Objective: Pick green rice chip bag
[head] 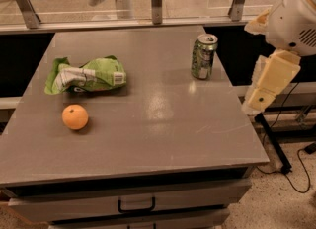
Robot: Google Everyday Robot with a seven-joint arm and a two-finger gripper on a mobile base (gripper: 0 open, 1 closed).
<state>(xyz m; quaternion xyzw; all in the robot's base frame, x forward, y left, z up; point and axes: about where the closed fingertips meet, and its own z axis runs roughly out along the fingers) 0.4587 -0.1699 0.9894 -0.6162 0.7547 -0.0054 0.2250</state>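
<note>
The green rice chip bag (88, 75) lies crumpled on the left part of the grey table (158, 124), light green with white printed panels and a small white label at its right end. My gripper (261, 95) hangs at the end of the cream arm beyond the table's right edge, far from the bag and holding nothing that I can see.
An orange (75, 117) sits just in front of the bag. An upright green soda can (204, 56) stands at the back right of the table. A glass barrier with metal posts (156, 0) runs along the far edge. A drawer handle (136, 206) is below the front edge.
</note>
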